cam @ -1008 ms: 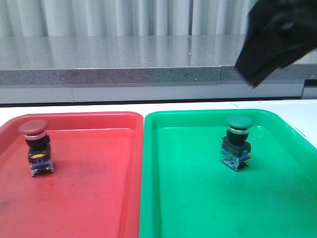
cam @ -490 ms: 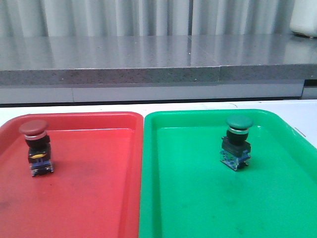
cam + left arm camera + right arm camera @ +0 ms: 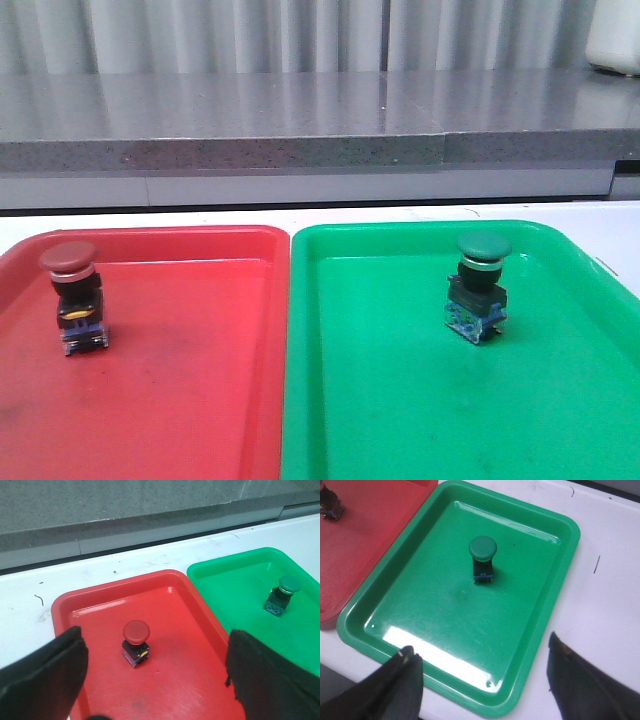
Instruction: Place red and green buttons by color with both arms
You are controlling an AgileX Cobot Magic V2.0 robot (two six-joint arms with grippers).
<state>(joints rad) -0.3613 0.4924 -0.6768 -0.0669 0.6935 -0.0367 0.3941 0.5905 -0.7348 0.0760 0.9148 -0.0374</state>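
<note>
The left pincer point(image 3: 155, 680) and right pincer point(image 3: 482, 685) both gape wide, holding nothing, well above the white surface point(image 3: 605, 580). The red button point(image 3: 136, 642) stands upright in the red tray point(image 3: 100, 597), ahead of and below the left pincer; the green button point(image 3: 483, 560) stands in the green tray point(image 3: 435, 625), beneath and ahead of the right. Sorting looks complete. The likeliest risk is a descending finger toppling a top-heavy button.

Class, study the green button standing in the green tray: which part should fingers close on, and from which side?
Grip the green button by its black body under the cap, descending from above. It stands upright, clear of the green tray's walls; the wider cap would probably stop it slipping through.
</note>
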